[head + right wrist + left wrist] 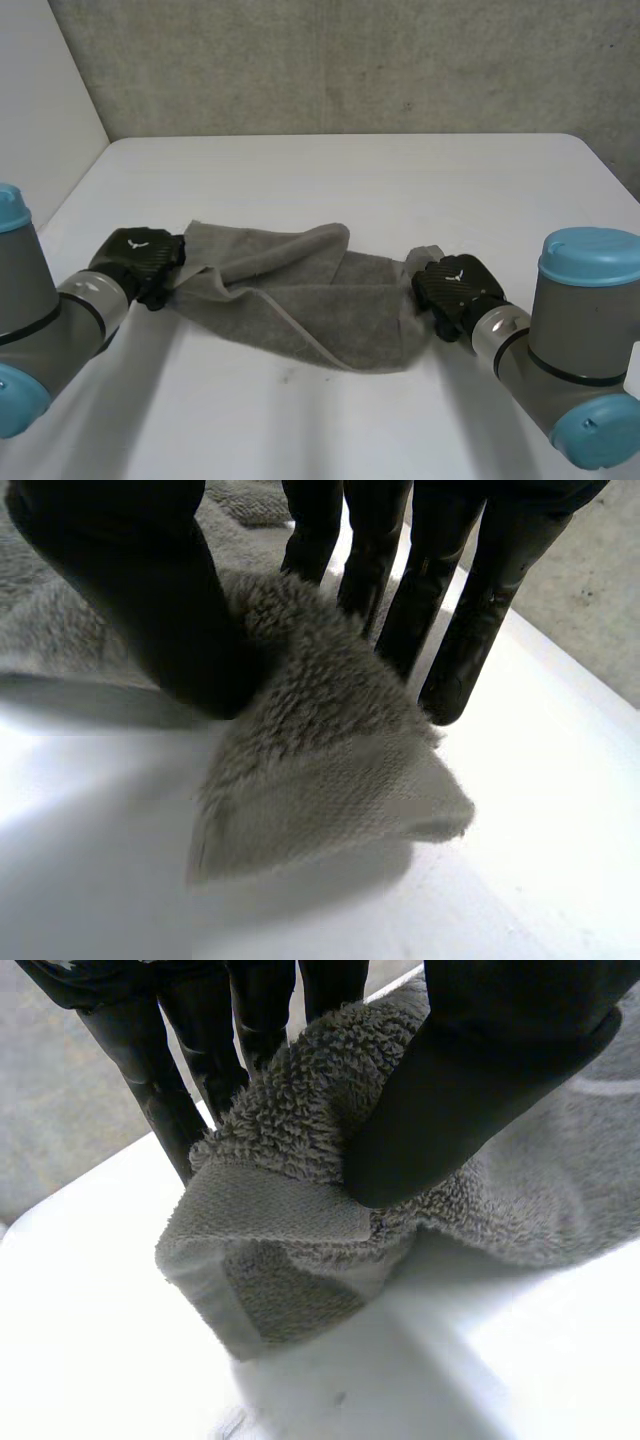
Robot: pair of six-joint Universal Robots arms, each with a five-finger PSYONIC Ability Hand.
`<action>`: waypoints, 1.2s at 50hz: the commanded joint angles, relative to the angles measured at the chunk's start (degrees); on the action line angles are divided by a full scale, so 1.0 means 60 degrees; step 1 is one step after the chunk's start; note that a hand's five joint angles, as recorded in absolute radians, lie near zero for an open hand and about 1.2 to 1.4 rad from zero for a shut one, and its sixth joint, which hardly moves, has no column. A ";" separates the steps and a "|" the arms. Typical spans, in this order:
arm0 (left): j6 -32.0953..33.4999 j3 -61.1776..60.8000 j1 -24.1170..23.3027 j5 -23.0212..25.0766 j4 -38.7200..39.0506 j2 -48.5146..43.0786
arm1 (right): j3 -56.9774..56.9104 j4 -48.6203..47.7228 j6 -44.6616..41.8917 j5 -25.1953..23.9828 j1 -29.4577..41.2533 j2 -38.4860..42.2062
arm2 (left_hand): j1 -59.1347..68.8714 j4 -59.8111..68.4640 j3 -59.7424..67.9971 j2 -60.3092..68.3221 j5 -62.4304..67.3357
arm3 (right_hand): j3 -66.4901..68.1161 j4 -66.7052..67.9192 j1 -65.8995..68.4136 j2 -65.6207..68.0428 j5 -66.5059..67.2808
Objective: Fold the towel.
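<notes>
A grey terry towel [290,300] lies bunched and partly doubled over in the middle of the white table [360,170]. My left hand [140,258] is at the towel's left end. In the left wrist view its thumb [450,1090] presses a hemmed corner of the towel [290,1210] against the fingers [150,1070], lifting the corner just off the table. My right hand [455,285] is at the towel's right end. There the thumb [130,590] and the fingers [480,610] pinch the towel's corner [320,770], which hangs slightly above the table.
A grey concrete wall [350,60] stands behind the table's far edge, and a white wall [40,90] runs along its left side. Bare tabletop surrounds the towel on all sides.
</notes>
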 commanded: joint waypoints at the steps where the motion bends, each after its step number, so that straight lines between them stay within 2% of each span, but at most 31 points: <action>1: 0.0040 0.0063 0.0318 0.0121 0.0334 -0.0050 | -0.0790 -0.0075 -0.0648 0.0011 -0.0021 0.0248 | 0.2645 0.2786 0.2795 0.2788 0.2734 | 0.6845 0.6920 0.5981 0.6735 0.6853; 3: 0.0112 0.0383 0.0332 0.0368 0.1120 -0.0341 | -0.1532 -0.0075 -0.1260 0.0113 -0.0006 0.0525 | 0.2645 0.2786 0.2795 0.2788 0.2734 | 0.6845 0.6920 0.5981 0.6735 0.6853; 4: 0.0113 0.0385 0.0332 0.0370 0.1125 -0.0343 | -0.1537 -0.0075 -0.1263 0.0113 -0.0006 0.0526 | 0.2645 0.2786 0.2795 0.2788 0.2734 | 0.6845 0.6920 0.5981 0.6735 0.6853; 6: 0.0113 0.1376 0.0289 0.0647 0.2028 -0.1072 | -0.2848 -0.0133 -0.1657 0.0143 0.0008 0.0949 | 0.2645 0.2786 0.2795 0.2788 0.2734 | 0.6845 0.6920 0.5981 0.6735 0.6853; 9: 0.0127 0.2114 0.0230 0.0677 0.2384 -0.1339 | -0.3675 -0.0266 -0.1746 0.0143 0.0009 0.1156 | 0.2645 0.2786 0.2795 0.2788 0.2734 | 0.6845 0.6920 0.5981 0.6735 0.6853; 11: 0.0084 0.3979 0.0186 0.0707 0.2837 -0.1733 | -0.5294 -0.1052 -0.1659 0.0201 0.0009 0.1375 | 0.2645 0.2786 0.2795 0.2788 0.2734 | 0.6845 0.6920 0.5981 0.6735 0.6853; 12: 0.0084 0.3989 0.0186 0.0707 0.2839 -0.1735 | -0.5301 -0.1057 -0.1659 0.0201 0.0009 0.1376 | 0.2645 0.2786 0.2795 0.2788 0.2734 | 0.6845 0.6920 0.5981 0.6735 0.6853; 14: -0.0091 0.5869 0.0142 0.0619 0.3130 -0.1998 | -0.6352 -0.3038 -0.1455 0.0478 0.0009 0.1245 | 0.2645 0.2786 0.2795 0.2788 0.2734 | 0.6845 0.6920 0.5981 0.6735 0.6853; 15: -0.0092 0.5879 0.0142 0.0619 0.3132 -0.1999 | -0.6356 -0.3049 -0.1453 0.0480 0.0009 0.1244 | 0.2645 0.2786 0.2795 0.2788 0.2734 | 0.6845 0.6920 0.5981 0.6735 0.6853; 17: -0.0195 0.6640 0.0083 0.0560 0.3249 -0.2028 | -0.6386 -0.5178 -0.0958 0.1033 -0.0021 0.0691 | 0.2645 0.2786 0.2795 0.2788 0.2734 | 0.6845 0.6920 0.5981 0.6735 0.6853; 21: -0.1099 0.7358 0.0025 0.0108 0.3454 -0.1911 | -0.5977 -0.5628 -0.0663 0.1270 -0.0021 0.0104 | 0.2645 0.2786 0.2795 0.2788 0.2734 | 0.6845 0.6920 0.5981 0.6735 0.6853; 23: -0.1455 0.7241 0.0025 -0.0026 0.3351 -0.1837 | -0.5712 -0.5305 -0.0648 0.1197 -0.0021 -0.0060 | 0.2645 0.2786 0.2795 0.2788 0.2734 | 0.6845 0.6920 0.5981 0.6735 0.6853; 27: -0.2069 0.5374 0.0127 0.0032 0.2986 -0.1487 | -0.4762 -0.3744 -0.0706 0.0555 -0.0035 -0.0250 | 0.2645 0.2786 0.2795 0.2788 0.2734 | 0.6845 0.6920 0.5981 0.6735 0.6853; 28: -0.2070 0.5366 0.0127 0.0033 0.2985 -0.1486 | -0.4759 -0.3737 -0.0706 0.0553 -0.0035 -0.0250 | 0.2645 0.2786 0.2795 0.2788 0.2734 | 0.6845 0.6920 0.5981 0.6735 0.6853; 30: -0.2041 0.3733 0.0186 0.0266 0.2970 -0.1194 | -0.4249 -0.2178 -0.0750 0.0115 -0.0268 -0.0177 | 0.2645 0.2786 0.2795 0.2788 0.2734 | 0.6845 0.6920 0.5981 0.6735 0.6853; 31: -0.2041 0.3725 0.0186 0.0267 0.2970 -0.1193 | -0.4247 -0.2170 -0.0750 0.0113 -0.0270 -0.0177 | 0.2645 0.2786 0.2795 0.2788 0.2734 | 0.6845 0.6920 0.5981 0.6735 0.6853; 32: -0.1983 0.2899 0.0186 0.0456 0.2970 -0.1091 | -0.4058 -0.1329 -0.0765 -0.0032 -0.0487 -0.0061 | 0.2645 0.2786 0.2795 0.2788 0.2734 | 0.6845 0.6920 0.5981 0.6735 0.6853; 33: -0.1924 0.2122 0.0186 0.0704 0.2985 -0.1032 | -0.3853 -0.0479 -0.0809 -0.0062 -0.0634 0.0085 | 0.2645 0.2786 0.2795 0.2788 0.2734 | 0.6845 0.6920 0.5981 0.6735 0.6853; 36: -0.1835 0.1411 0.0200 0.0926 0.3000 -0.1032 | -0.3617 0.0276 -0.0868 -0.0077 -0.0782 0.0321 | 0.2645 0.2786 0.2795 0.2788 0.2734 | 0.6845 0.6920 0.5981 0.6735 0.6853; 38: -0.1501 0.0172 0.0229 0.1189 0.3000 -0.1046 | -0.3020 0.1370 -0.0940 -0.0194 -0.1146 0.0657 | 0.2645 0.2786 0.2795 0.2788 0.2734 | 0.6845 0.6920 0.5981 0.6735 0.6853; 42: -0.0869 -0.0713 0.0332 0.1205 0.2941 -0.1134 | -0.2299 0.1639 -0.0970 -0.0282 -0.1500 0.0746 | 0.2284 0.2425 0.2435 0.2428 0.2373 | 0.6845 0.6920 0.5981 0.6735 0.6853; 43: -0.0448 -0.1047 0.0347 0.1205 0.2883 -0.1134 | -0.1965 0.1595 -0.0970 -0.0427 -0.1616 0.0703 | 0.1424 0.1565 0.1574 0.1567 0.1513 | 0.6845 0.6920 0.5981 0.6735 0.6853; 44: -0.0444 -0.1050 0.0347 0.1205 0.2883 -0.1134 | -0.1686 0.1551 -0.0970 -0.0588 -0.1690 0.0615 | 0.1415 0.1556 0.1566 0.1559 0.1504 | 0.6845 0.6920 0.5981 0.6735 0.6853; 46: 0.0489 -0.1546 0.0347 0.1161 0.2868 -0.1033 | -0.1480 0.1507 -0.0956 -0.0720 -0.1763 0.0542 | -0.0146 -0.0005 0.0005 -0.0002 -0.0057 | 0.6845 0.6920 0.5981 0.6735 0.6853; 47: 0.0494 -0.1548 0.0347 0.1161 0.2868 -0.1032 | -0.1478 0.1507 -0.0955 -0.0722 -0.1764 0.0541 | -0.0155 -0.0014 -0.0004 -0.0011 -0.0066 | 0.6845 0.6920 0.5981 0.6735 0.6853; 49: 0.1194 -0.1840 0.0260 0.1117 0.2868 -0.0886 | -0.1158 0.1463 -0.0868 -0.0853 -0.1881 0.0177 | -0.3112 -0.2970 -0.2961 -0.2968 -0.3023 | 0.6845 0.6920 0.5981 0.6735 0.6853; 50: 0.1197 -0.1841 0.0259 0.1117 0.2868 -0.0885 | -0.1156 0.1463 -0.0868 -0.0853 -0.1881 0.0175 | -0.3126 -0.2985 -0.2976 -0.2983 -0.3037 | 0.6845 0.6920 0.5981 0.6735 0.6853; 52: 0.1518 -0.1987 0.0098 0.1117 0.2868 -0.0550 | -0.0850 0.1376 -0.0794 -0.0868 -0.1969 -0.0161 | -0.4747 -0.4605 -0.4596 -0.4603 -0.4658 | 0.6845 0.6920 0.5981 0.6735 0.6853; 55: 0.1504 -0.2031 -0.0005 0.1131 0.2883 -0.0314 | -0.0687 0.1243 -0.0794 -0.0883 -0.1998 -0.0235 | -0.5033 -0.4892 -0.4883 -0.4889 -0.4944 | 0.6845 0.6920 0.5981 0.6735 0.6853; 60: 0.1490 -0.2046 -0.0648 0.1146 0.2956 -0.0006 | -0.0248 0.0804 -0.0794 -0.0883 -0.1969 -0.0352 | -0.6012 -0.5871 -0.5862 -0.5869 -0.5924 | 0.6845 0.6920 0.5981 0.6735 0.6853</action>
